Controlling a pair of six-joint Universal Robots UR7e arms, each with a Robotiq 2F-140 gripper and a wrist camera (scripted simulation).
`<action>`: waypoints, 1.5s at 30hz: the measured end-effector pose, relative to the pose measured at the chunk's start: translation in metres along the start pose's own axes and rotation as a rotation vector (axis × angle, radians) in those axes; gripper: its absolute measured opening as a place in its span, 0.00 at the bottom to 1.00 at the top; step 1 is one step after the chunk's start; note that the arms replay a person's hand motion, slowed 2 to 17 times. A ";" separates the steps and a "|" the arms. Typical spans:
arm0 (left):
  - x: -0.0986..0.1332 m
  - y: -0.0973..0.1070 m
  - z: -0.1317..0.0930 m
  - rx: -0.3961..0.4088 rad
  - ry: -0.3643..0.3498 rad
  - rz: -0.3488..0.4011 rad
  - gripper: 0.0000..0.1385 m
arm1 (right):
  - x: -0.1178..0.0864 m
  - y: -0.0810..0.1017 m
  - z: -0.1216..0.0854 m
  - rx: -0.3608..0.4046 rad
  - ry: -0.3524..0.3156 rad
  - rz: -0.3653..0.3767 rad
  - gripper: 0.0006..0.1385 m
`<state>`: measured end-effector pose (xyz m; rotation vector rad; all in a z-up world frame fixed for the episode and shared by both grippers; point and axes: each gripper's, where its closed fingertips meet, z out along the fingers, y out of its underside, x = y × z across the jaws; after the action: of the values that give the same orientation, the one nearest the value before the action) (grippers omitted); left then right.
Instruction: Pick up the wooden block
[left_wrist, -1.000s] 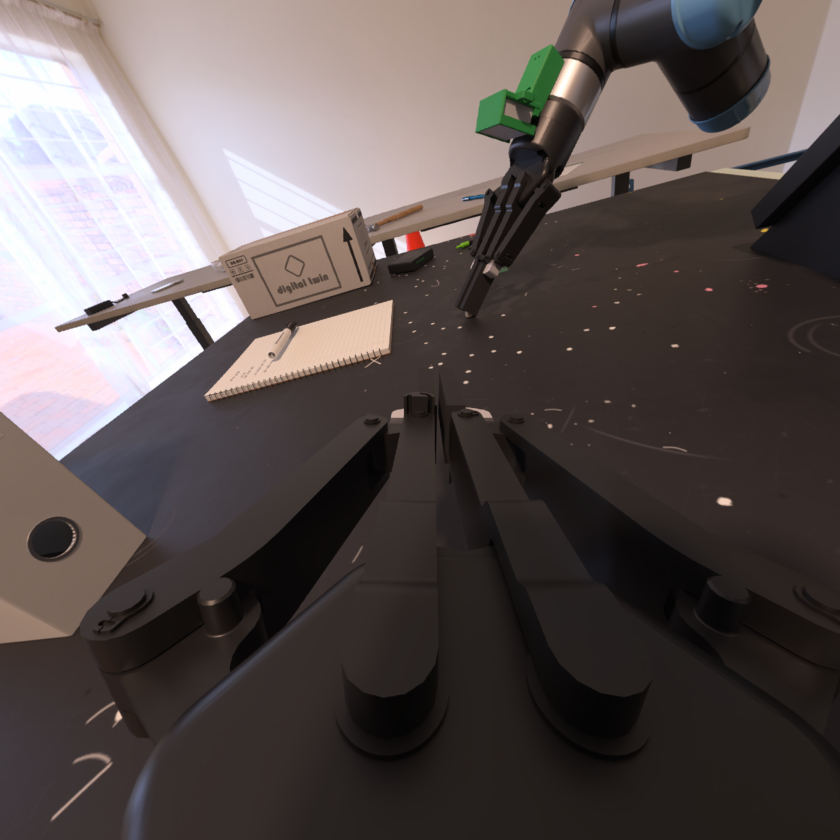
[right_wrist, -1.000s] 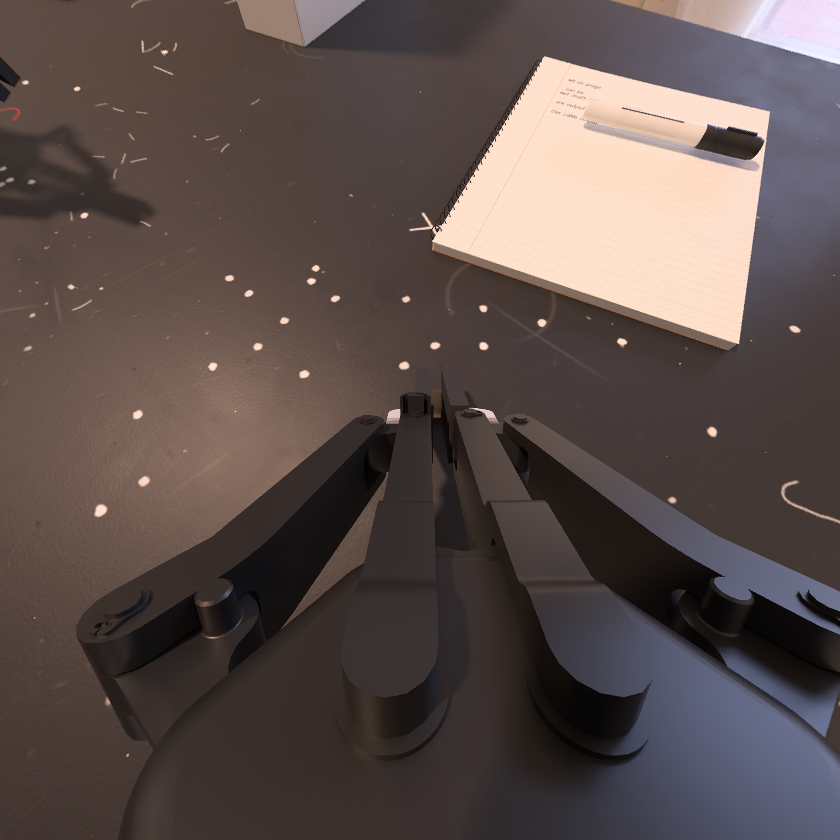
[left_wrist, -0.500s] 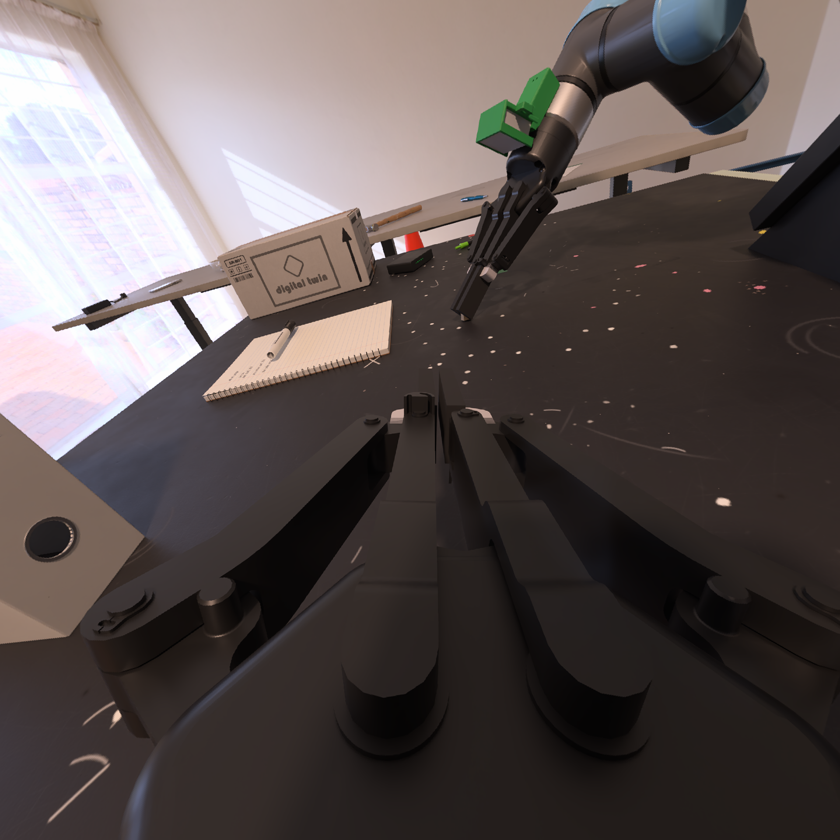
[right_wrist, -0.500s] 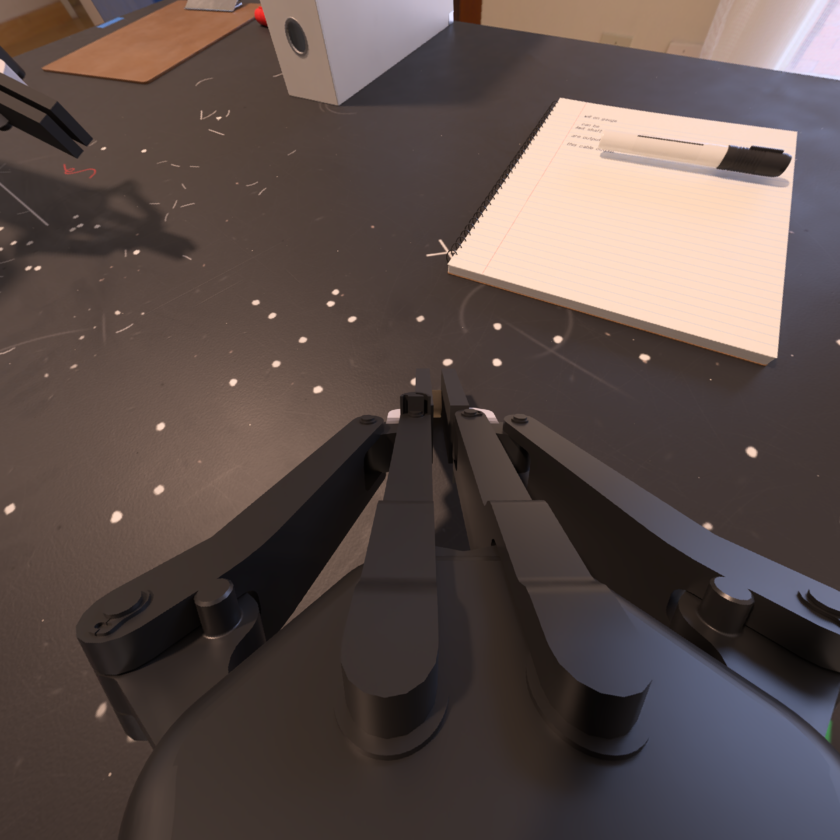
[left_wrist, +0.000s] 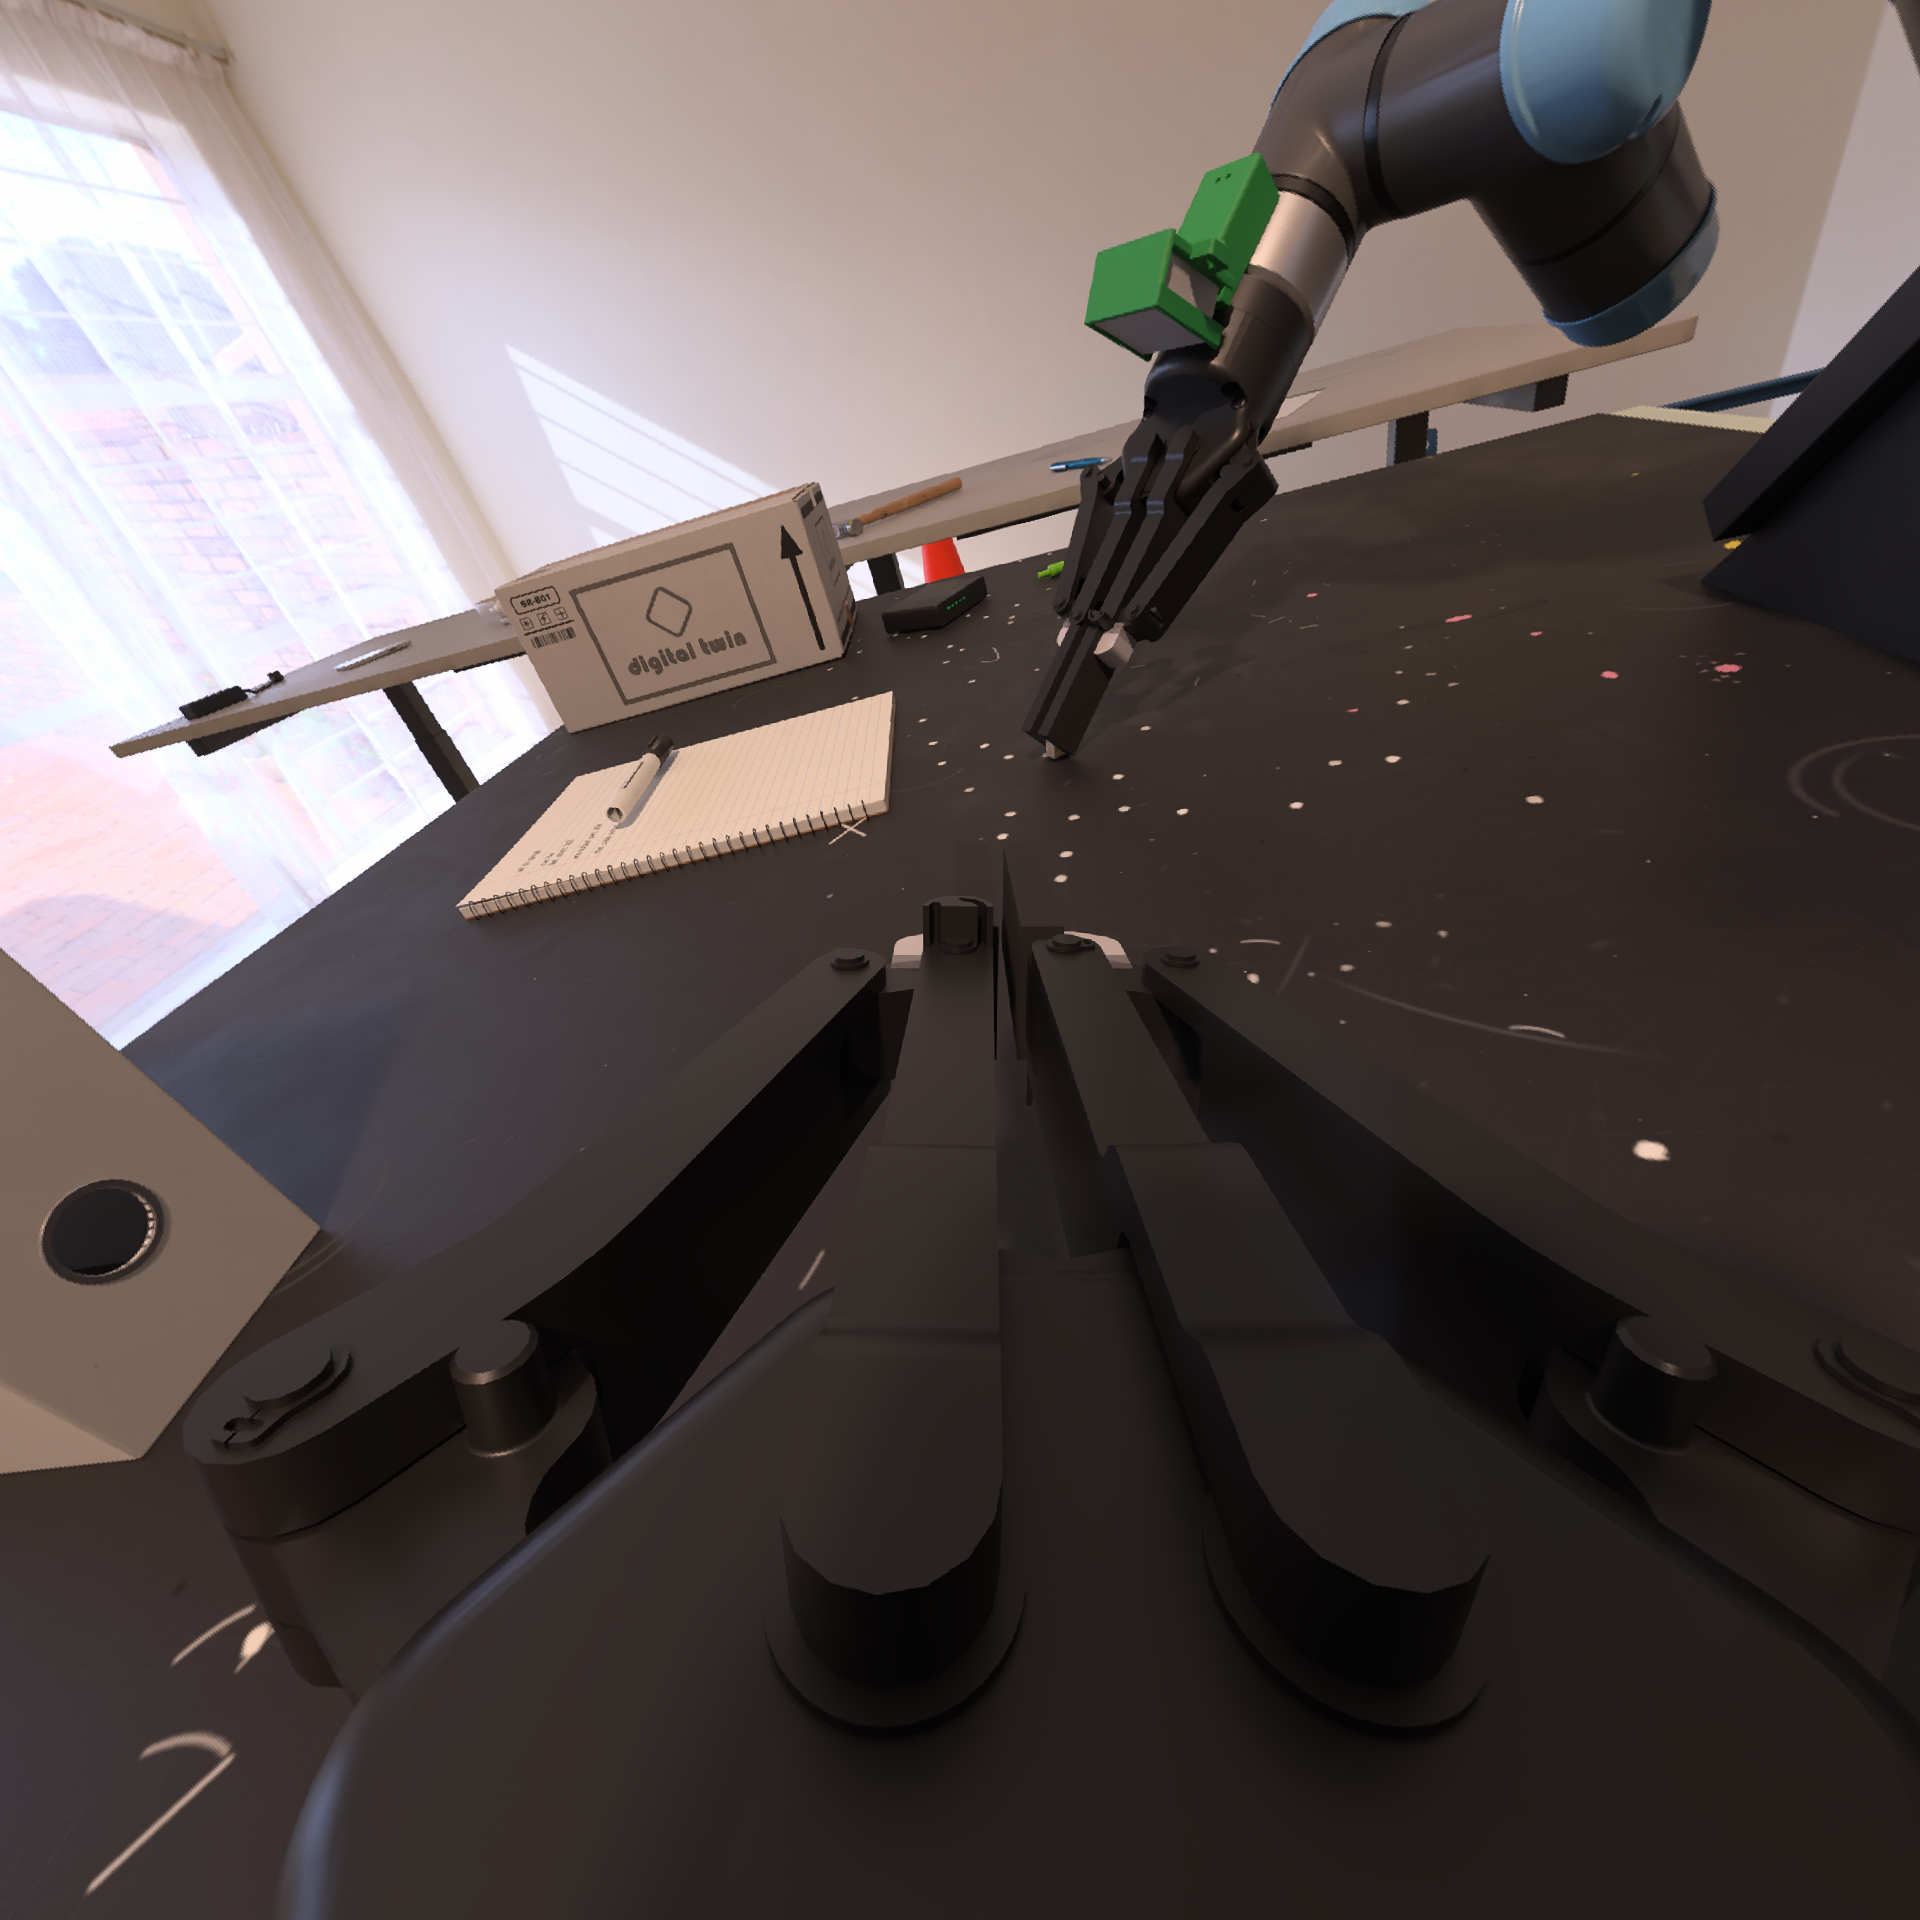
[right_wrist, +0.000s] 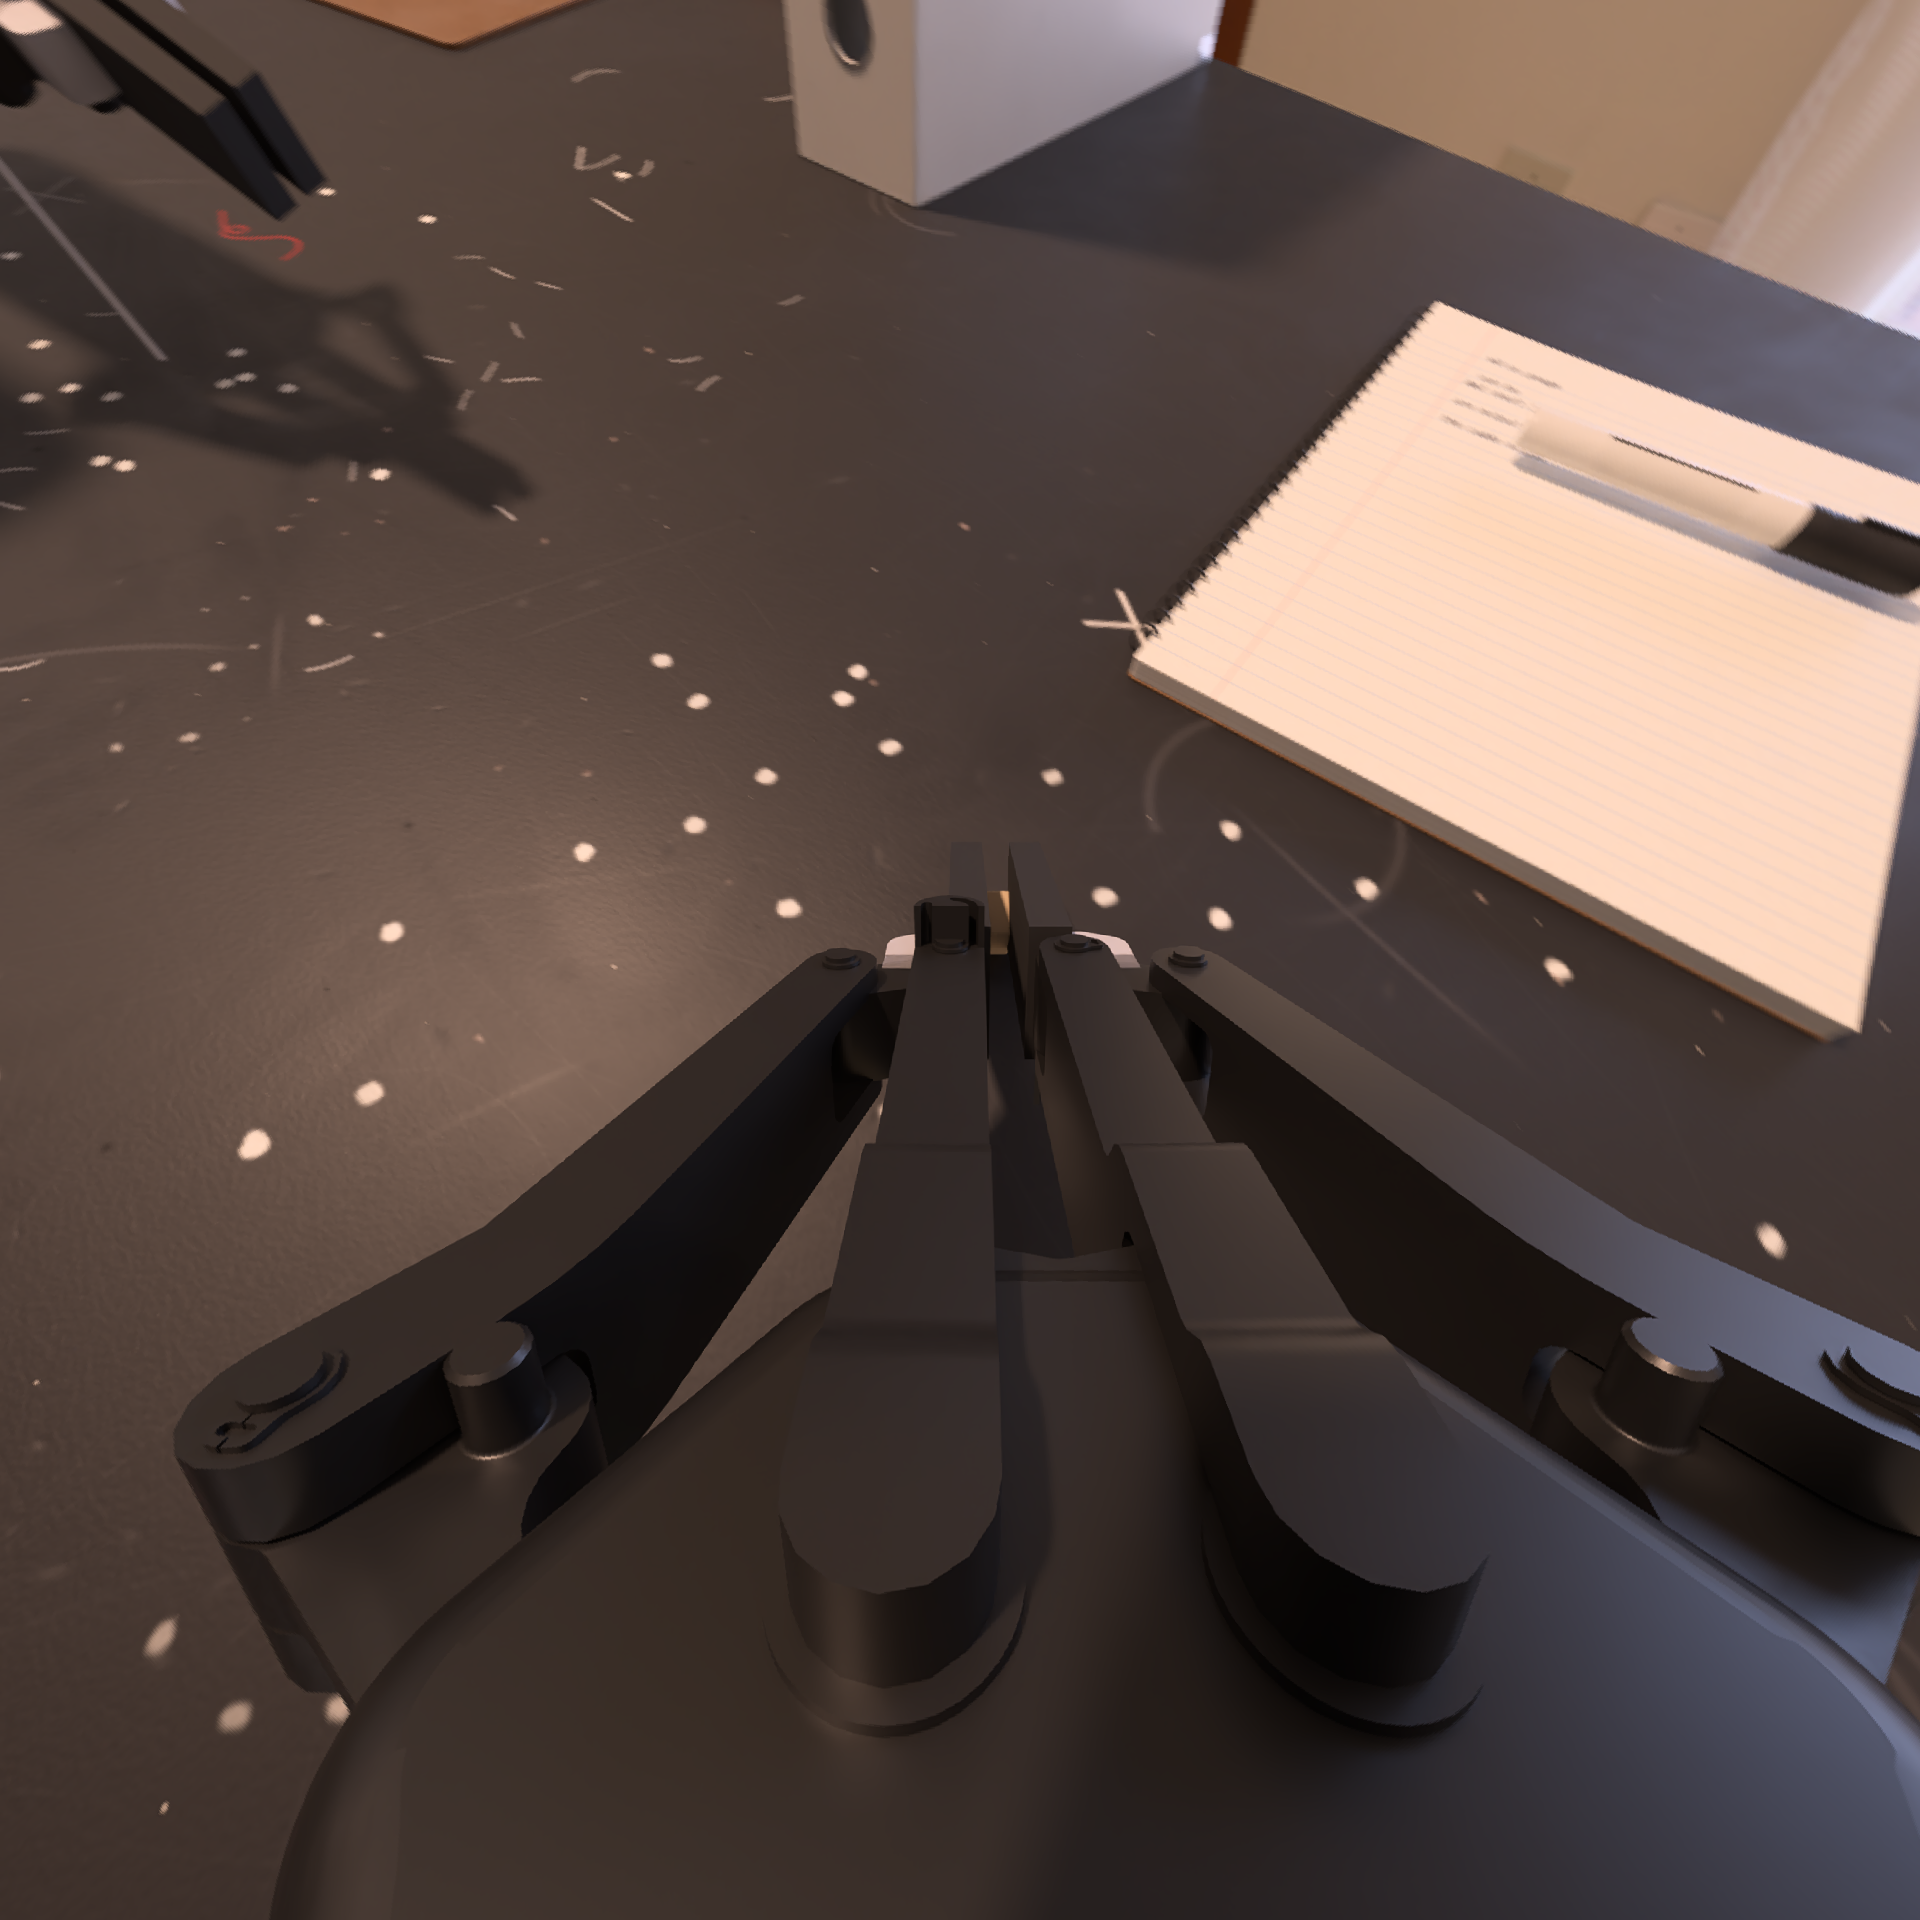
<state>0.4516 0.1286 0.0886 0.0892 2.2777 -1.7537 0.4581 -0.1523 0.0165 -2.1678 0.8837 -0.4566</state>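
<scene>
My right end effector (right_wrist: 995, 883) was closed on the wooden block (right_wrist: 1001, 921), of which only a pale sliver showed between the two fingers, near their tips. In the left wrist view the same sliver (left_wrist: 1054, 750) peeked out at the tip of that end effector (left_wrist: 1056, 738), which angled down close to the dark, paint-flecked tabletop (left_wrist: 1455, 883); whether the block had cleared the surface I could not tell. My left end effector (left_wrist: 1006, 904) was closed on nothing visible and hung above the tabletop, well apart from the block. A spiral notebook (right_wrist: 1558, 707) with a marker (right_wrist: 1714, 509) lying on it sat near my right side, and a cardboard box (left_wrist: 675, 613) stood beyond it. By my judgement the grasp was made and the lift was the step in hand; the next move called for raising straight up with the grip firm, since so little of the block showed that it could slip
</scene>
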 end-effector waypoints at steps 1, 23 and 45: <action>0.000 0.000 0.000 0.000 0.000 0.000 0.03 | -0.005 -0.004 0.003 0.005 -0.014 -0.015 0.05; -0.001 0.000 0.000 -0.012 -0.002 0.016 0.03 | -0.131 -0.145 0.049 0.441 -0.332 -0.574 0.05; -0.001 0.001 -0.001 -0.064 -0.002 0.071 0.03 | -0.155 -0.171 0.051 0.579 -0.264 -0.796 0.05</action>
<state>0.4529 0.1294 0.0886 0.1540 2.2983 -1.6436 0.4552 0.0678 0.1029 -1.8812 -0.2798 -0.6796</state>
